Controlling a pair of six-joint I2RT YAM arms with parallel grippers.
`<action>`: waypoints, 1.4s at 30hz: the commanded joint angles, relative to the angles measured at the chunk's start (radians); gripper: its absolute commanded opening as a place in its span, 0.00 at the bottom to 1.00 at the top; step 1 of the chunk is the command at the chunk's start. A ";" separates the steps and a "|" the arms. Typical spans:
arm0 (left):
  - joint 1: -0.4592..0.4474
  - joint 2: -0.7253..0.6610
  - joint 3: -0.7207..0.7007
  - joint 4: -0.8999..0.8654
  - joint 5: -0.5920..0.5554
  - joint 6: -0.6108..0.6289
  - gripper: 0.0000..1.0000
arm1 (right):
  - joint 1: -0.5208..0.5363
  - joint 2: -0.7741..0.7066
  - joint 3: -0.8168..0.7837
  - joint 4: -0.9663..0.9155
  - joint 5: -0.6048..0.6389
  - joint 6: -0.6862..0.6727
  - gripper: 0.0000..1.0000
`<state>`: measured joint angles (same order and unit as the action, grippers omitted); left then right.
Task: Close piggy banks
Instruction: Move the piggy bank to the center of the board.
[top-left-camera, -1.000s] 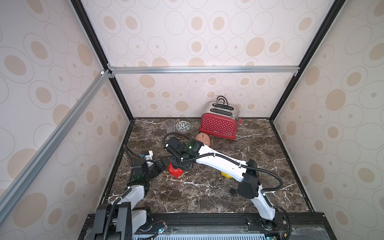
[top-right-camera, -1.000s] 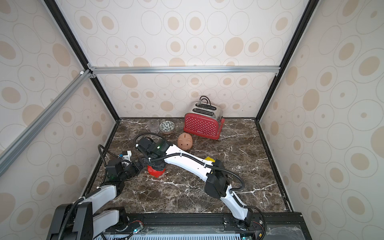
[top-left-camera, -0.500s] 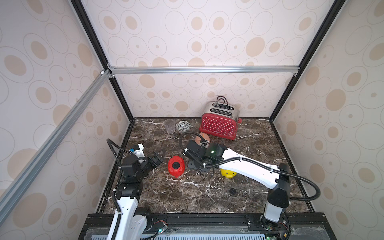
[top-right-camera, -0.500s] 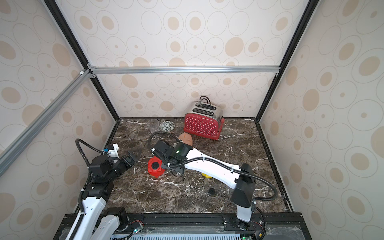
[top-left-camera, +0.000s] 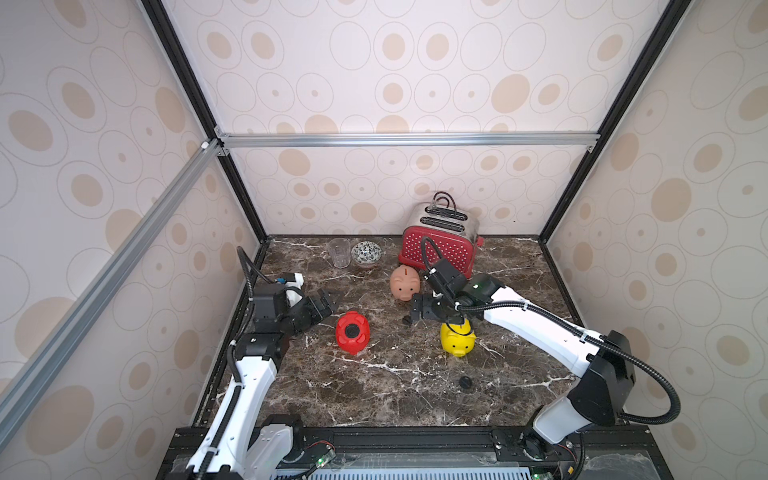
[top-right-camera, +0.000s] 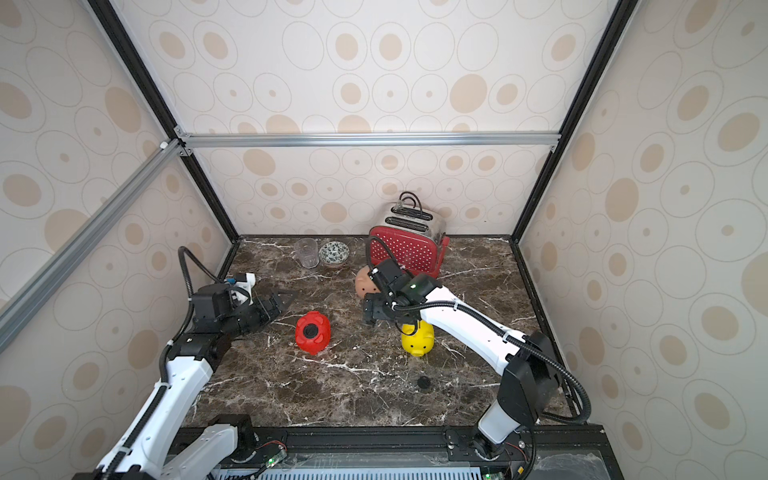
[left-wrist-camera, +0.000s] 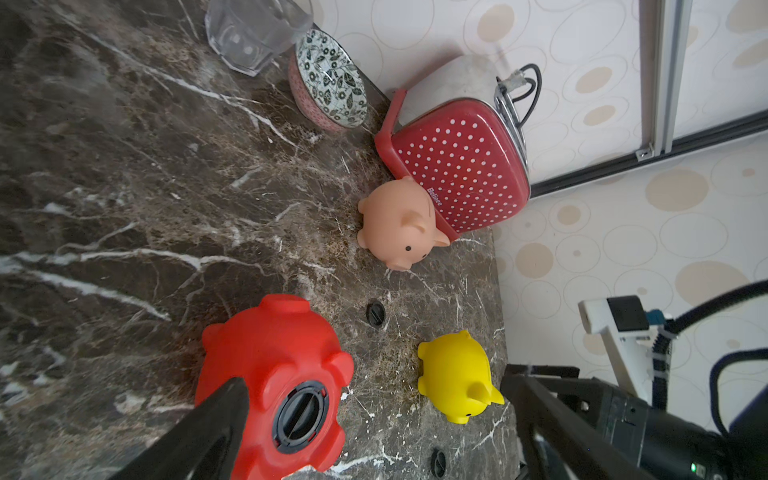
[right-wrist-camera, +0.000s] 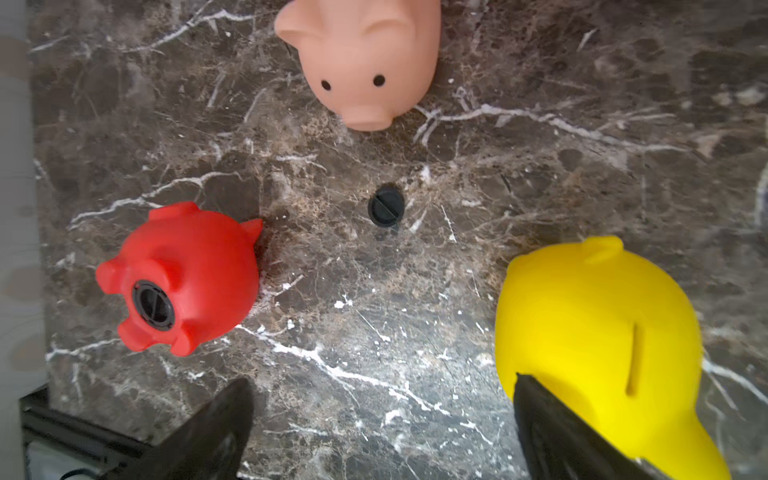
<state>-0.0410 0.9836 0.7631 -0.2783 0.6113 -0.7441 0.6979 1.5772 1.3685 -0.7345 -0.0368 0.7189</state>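
Observation:
The red piggy bank (top-left-camera: 352, 332) lies belly up with a black plug (left-wrist-camera: 300, 409) seated in its belly hole. Standing upright are the pale pink piggy bank (top-left-camera: 404, 282) by the toaster and the yellow one (top-left-camera: 457, 341), coin slot up (right-wrist-camera: 633, 357). One loose black plug (right-wrist-camera: 385, 206) lies between the three pigs, another (top-left-camera: 465, 381) nearer the front. My left gripper (top-left-camera: 328, 301) is open, just left of the red pig and apart from it. Above the yellow pig's back end hovers my right gripper (top-left-camera: 417, 309), open and holding nothing.
A red dotted toaster (top-left-camera: 440, 245) stands at the back wall, with a clear glass (top-left-camera: 338, 253) and a patterned bowl (top-left-camera: 365, 253) to its left. Patterned walls enclose the marble table (top-left-camera: 374, 399) on three sides.
My right gripper opened, let go at the red pig's belly and drew back right to above the yellow pig. The left arm rose. The red pig stays belly up.

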 joint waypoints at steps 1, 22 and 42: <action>-0.088 0.097 0.102 -0.014 -0.029 0.065 0.99 | -0.093 -0.029 -0.094 0.246 -0.307 -0.126 1.00; -0.261 0.924 0.755 -0.085 -0.050 0.168 0.99 | -0.307 0.399 0.181 0.381 -0.428 -0.145 0.94; -0.301 1.173 0.955 -0.117 -0.015 0.175 0.90 | -0.299 0.578 0.357 0.318 -0.420 -0.139 0.66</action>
<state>-0.3294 2.1471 1.6764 -0.3626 0.5800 -0.5961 0.3931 2.1376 1.7134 -0.3965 -0.4404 0.5777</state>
